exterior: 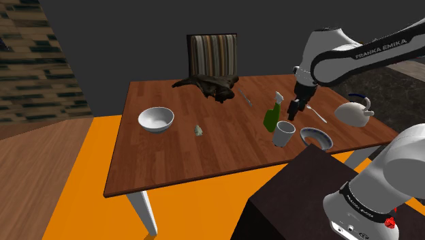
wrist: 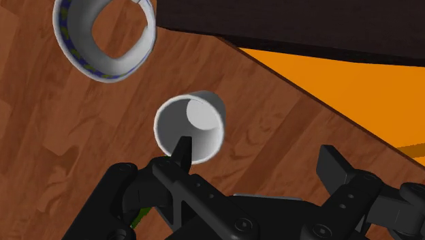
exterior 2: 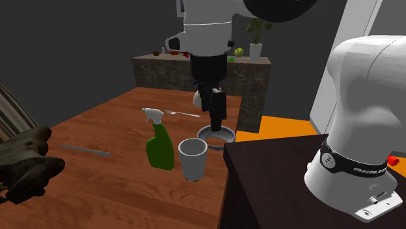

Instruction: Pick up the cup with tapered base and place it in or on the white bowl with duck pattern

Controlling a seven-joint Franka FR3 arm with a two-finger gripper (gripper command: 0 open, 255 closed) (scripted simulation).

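A white cup (exterior: 284, 133) with a narrower base stands upright on the wooden table (exterior: 204, 157), just beside a green spray bottle (exterior: 272, 116). The cup (exterior 2: 193, 158) is empty, as the wrist view (wrist: 189, 126) shows. A white bowl with a blue patterned band (exterior: 317, 138) sits close to it, near the table edge by the stand (wrist: 102, 34). My black gripper (exterior: 294, 109) hangs open above the table, a little behind the cup (exterior 2: 216, 114). In the wrist view the gripper (wrist: 257, 158) is offset from the cup, which lies by one finger (wrist: 180, 150), not between the two.
A plain white bowl (exterior: 155, 118) sits at the shoulder view's left. A fork (exterior: 315, 112) and a white kettle (exterior: 354, 111) lie beyond the gripper. A dark crumpled thing (exterior: 208, 86), a thin rod (exterior 2: 86, 150) and a striped chair (exterior: 212, 54) are at the far side. The dark stand (exterior: 306, 191) borders the table.
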